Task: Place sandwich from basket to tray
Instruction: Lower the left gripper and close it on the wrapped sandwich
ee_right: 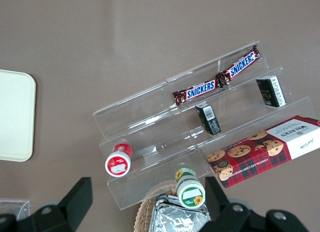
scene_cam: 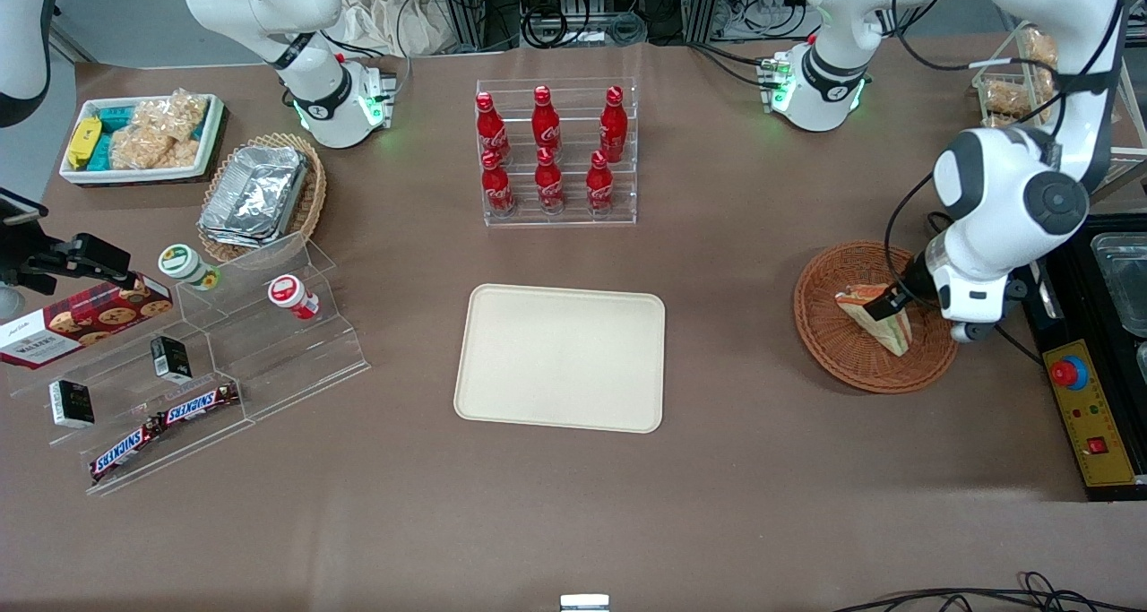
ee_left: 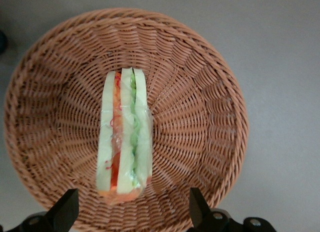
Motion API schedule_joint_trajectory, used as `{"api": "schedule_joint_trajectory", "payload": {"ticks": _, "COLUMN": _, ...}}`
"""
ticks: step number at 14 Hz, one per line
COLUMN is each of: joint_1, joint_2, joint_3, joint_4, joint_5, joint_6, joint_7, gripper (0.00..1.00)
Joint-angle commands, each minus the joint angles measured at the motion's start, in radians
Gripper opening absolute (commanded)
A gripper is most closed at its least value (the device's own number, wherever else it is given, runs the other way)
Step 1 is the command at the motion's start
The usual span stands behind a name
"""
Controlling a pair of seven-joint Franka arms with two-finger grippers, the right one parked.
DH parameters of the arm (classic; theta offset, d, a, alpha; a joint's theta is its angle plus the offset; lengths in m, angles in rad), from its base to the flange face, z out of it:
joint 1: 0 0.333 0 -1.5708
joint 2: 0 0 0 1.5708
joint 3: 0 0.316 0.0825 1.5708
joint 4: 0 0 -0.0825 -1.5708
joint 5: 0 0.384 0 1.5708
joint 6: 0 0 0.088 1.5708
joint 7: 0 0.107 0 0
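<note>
Sandwich (ee_left: pixel 124 134) lies on edge in the basket (scene_cam: pixel 820 330), ungrasped. Gripper (ee_left: pixel 131 212) hovers directly over it, fingers spread wide, one on each side. Step looks like pre-grasp; next: descend, clamp the bread faces, lift, carry to the tray (scene_cam: pixel 562 357).

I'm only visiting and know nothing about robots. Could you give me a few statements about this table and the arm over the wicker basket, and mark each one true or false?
1. The triangular sandwich of pale bread with green and orange-red filling lies in the round reddish-brown wicker basket. True.
2. The flat cream-beige rectangular tray already holds food. False: it is bare.
3. The left arm's gripper is over the basket, fingers open either side of the sandwich. True.
4. The clear rack holds six green bottles. False: the six bottles are red.
5. The sandwich sits on the table beside the basket. False: it is inside.
</note>
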Motion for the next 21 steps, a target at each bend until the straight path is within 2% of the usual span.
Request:
{"api": "schedule_joint_trajectory", "payload": {"ticks": 1, "joint_1": 0.004, "joint_2": 0.068, "joint_3": -0.006, "joint_4": 0.008, "joint_5": 0.013, "joint_6": 0.064, "joint_7": -0.063, "gripper": 0.99}}
{"api": "schedule_joint_trajectory", "payload": {"ticks": 3, "joint_1": 0.004, "joint_2": 0.101, "joint_3": -0.006, "joint_4": 0.008, "joint_5": 0.013, "joint_6": 0.087, "joint_7": -0.063, "gripper": 0.99}}
{"api": "schedule_joint_trajectory", "payload": {"ticks": 4, "joint_1": 0.004, "joint_2": 0.11, "joint_3": -0.006, "joint_4": 0.008, "joint_5": 0.014, "joint_6": 0.089, "joint_7": -0.063, "gripper": 0.91}}
{"api": "schedule_joint_trajectory", "payload": {"ticks": 5, "joint_1": 0.004, "joint_2": 0.113, "joint_3": -0.006, "joint_4": 0.008, "joint_5": 0.014, "joint_6": 0.089, "joint_7": -0.063, "gripper": 0.68}}
{"api": "schedule_joint_trajectory", "payload": {"ticks": 6, "joint_1": 0.004, "joint_2": 0.115, "joint_3": -0.006, "joint_4": 0.008, "joint_5": 0.014, "joint_6": 0.089, "joint_7": -0.063, "gripper": 0.37}}
{"api": "schedule_joint_trajectory", "payload": {"ticks": 7, "joint_1": 0.004, "joint_2": 0.116, "joint_3": -0.006, "joint_4": 0.009, "joint_5": 0.016, "joint_6": 0.089, "joint_7": -0.061, "gripper": 0.12}}
{"api": "schedule_joint_trajectory", "payload": {"ticks": 8, "joint_1": 0.004, "joint_2": 0.122, "joint_3": -0.006, "joint_4": 0.009, "joint_5": 0.016, "joint_6": 0.089, "joint_7": -0.058, "gripper": 0.0}}
{"api": "schedule_joint_trajectory", "payload": {"ticks": 12, "joint_1": 0.005, "joint_2": 0.066, "joint_3": -0.006, "joint_4": 0.02, "joint_5": 0.016, "joint_6": 0.04, "joint_7": -0.06, "gripper": 0.0}}
{"api": "schedule_joint_trajectory", "payload": {"ticks": 14, "joint_1": 0.004, "joint_2": -0.002, "joint_3": -0.009, "joint_4": 0.084, "joint_5": 0.013, "joint_6": -0.128, "joint_7": -0.058, "gripper": 0.0}}
{"api": "schedule_joint_trajectory", "payload": {"ticks": 16, "joint_1": -0.012, "joint_2": -0.028, "joint_3": -0.022, "joint_4": 0.211, "joint_5": 0.007, "joint_6": -0.311, "joint_7": -0.048, "gripper": 0.0}}
{"api": "schedule_joint_trajectory", "payload": {"ticks": 18, "joint_1": -0.027, "joint_2": -0.019, "joint_3": -0.087, "joint_4": 0.345, "joint_5": -0.003, "joint_6": -0.438, "joint_7": -0.044, "gripper": 0.0}}
{"api": "schedule_joint_trajectory", "payload": {"ticks": 21, "joint_1": -0.033, "joint_2": -0.011, "joint_3": -0.229, "joint_4": 0.397, "joint_5": -0.006, "joint_6": -0.444, "joint_7": -0.046, "gripper": 0.0}}
